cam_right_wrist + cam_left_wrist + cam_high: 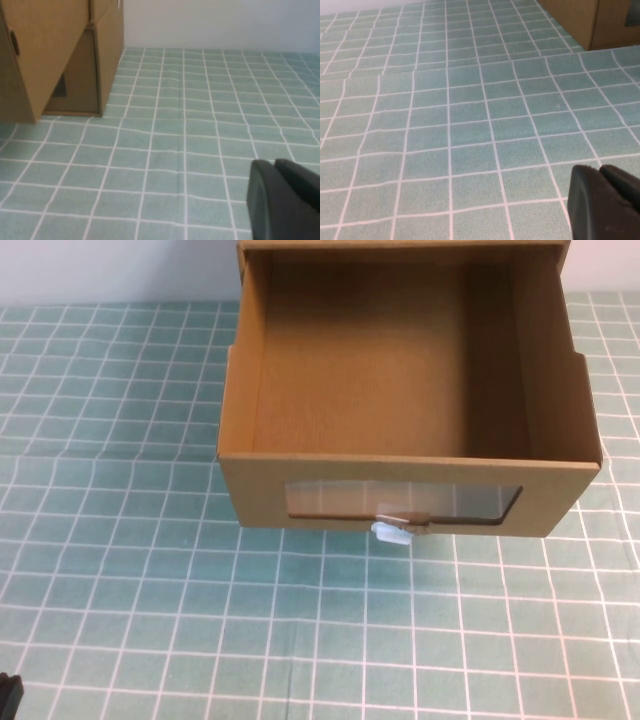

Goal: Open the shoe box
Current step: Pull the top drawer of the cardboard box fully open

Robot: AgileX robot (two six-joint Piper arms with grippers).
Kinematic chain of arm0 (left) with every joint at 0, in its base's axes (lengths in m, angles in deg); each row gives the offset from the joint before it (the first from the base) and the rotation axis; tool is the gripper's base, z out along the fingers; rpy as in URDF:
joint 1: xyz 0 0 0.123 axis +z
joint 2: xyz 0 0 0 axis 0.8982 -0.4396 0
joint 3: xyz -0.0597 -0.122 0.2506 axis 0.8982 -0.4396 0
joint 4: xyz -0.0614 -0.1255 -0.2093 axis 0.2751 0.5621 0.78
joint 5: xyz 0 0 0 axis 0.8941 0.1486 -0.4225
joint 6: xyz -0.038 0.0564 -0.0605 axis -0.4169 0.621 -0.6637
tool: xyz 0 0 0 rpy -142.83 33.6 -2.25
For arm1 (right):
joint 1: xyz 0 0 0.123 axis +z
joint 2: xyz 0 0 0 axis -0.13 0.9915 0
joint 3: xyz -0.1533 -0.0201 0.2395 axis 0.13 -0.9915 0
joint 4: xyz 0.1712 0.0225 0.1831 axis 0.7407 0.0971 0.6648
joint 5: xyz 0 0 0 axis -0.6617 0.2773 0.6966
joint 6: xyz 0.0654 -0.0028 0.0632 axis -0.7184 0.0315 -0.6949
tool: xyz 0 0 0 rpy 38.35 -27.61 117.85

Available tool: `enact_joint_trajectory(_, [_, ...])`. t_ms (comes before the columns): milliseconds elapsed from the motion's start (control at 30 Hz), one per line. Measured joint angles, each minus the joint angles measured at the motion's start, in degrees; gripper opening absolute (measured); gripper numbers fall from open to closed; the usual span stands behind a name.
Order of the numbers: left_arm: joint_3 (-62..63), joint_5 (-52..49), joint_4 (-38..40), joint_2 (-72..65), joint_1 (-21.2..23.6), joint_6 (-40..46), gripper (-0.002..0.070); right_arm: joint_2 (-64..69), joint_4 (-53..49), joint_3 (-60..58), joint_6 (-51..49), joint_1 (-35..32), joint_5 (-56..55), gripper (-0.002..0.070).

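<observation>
Shoe box mid-bench, far side, drawer out. Light stiff cardboard; grab front tab. Left claw, right claw both clenched, empty, low over bench, apart from box.

A teal-green table cloth printed with a grid of thin white lines covers the whole work surface, reaching from the near edge to the far one. A shallow fold crosses the cloth from side to side on its left half, bending the grid lines slightly. Behind the far edge stands a plain, pale wall.
</observation>
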Motion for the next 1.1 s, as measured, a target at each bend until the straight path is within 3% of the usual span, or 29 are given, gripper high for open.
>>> enact_joint_trajectory(500, [0.0, 0.0, 0.0, 0.0, 0.0, 0.0, -0.0005, -0.2, -2.5, -2.8, -8.3, -0.5, 4.6, -0.0014])
enact_joint_trajectory(1100, [0.0, 0.0, 0.0, 0.0, 0.0, 0.0, -0.0005, -0.2, -2.6, -2.8, -9.2, -0.5, 4.8, -0.0013])
